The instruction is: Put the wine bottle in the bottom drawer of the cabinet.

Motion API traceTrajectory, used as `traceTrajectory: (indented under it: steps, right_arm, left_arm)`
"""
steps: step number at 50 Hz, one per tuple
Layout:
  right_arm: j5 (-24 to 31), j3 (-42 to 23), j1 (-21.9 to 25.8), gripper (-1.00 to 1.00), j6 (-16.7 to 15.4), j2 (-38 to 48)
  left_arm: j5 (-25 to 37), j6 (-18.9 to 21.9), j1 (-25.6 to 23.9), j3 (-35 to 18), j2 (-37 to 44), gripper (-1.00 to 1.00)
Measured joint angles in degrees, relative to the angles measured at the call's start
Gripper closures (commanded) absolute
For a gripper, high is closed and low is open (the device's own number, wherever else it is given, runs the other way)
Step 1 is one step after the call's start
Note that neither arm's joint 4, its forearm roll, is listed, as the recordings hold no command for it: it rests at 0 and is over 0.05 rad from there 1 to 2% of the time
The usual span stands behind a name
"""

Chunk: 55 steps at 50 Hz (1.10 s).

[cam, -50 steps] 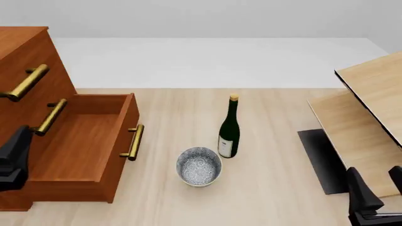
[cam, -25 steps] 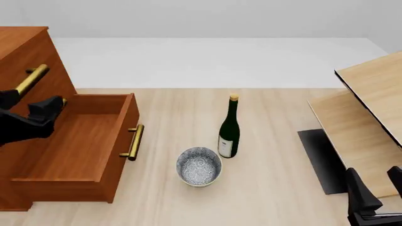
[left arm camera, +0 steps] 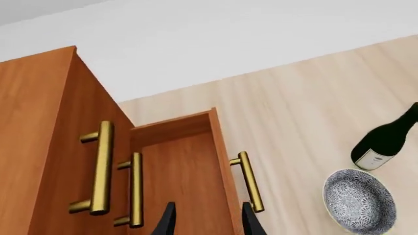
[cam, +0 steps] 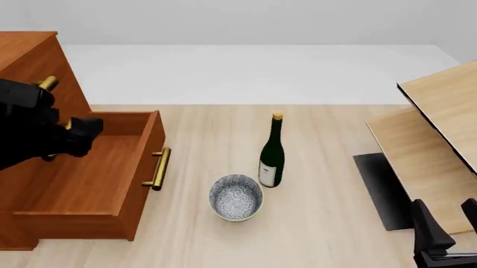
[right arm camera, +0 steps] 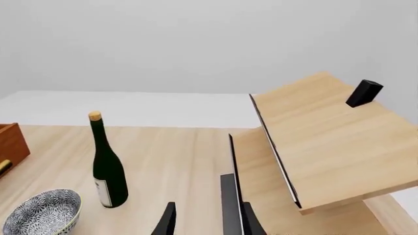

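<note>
In the centre of the front view, a little right of the middle, the wine bottle (cam: 272,158) stands upright on the pale table (cam: 328,184), its long axis vertical, gold cap at the top and white label facing the camera, with a patterned bowl (cam: 235,197) just beside its base toward the lower left. The bottom drawer (cam: 89,173) of the cabinet (cam: 30,56) is already pulled out at the left of the frame, its box open and nothing visible inside, so the bottle is well apart from its goal. The left gripper (cam: 71,137) hangs at the left edge over the open drawer, with the bottle off to its right across the drawer front; in the left wrist view its two fingertips (left arm camera: 168,220) show a gap between them, so the jaws stand apart and hold nothing. The right gripper (cam: 447,223) sits in the lower right corner of the front view, the bottle up and to its left; the right wrist view shows its fingers (right arm camera: 167,220) likewise spread and empty, pointing straight ahead, with the bottle (right arm camera: 106,166) off to their left. Neither arm is close to the bottle. The left one looks somewhat nearer and also sits beside the drawer, so a side grasp on the upright body from that arm seems the likelier next move.
</note>
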Motion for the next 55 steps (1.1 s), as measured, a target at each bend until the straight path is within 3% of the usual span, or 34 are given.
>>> traceTrajectory:
  steps: [25, 55]
  right_arm:
    - [0.2, 0.0, -0.3, -1.00, 0.3, 0.0]
    - [0.7, 0.0, 0.0, -1.00, 0.0, -0.3]
  left_arm:
    - [-1.2, -1.9, -3.4, 4.2, 4.6, -1.00]
    - [-7.5, -7.2, -4.3, 8.7, 8.7, -1.00]
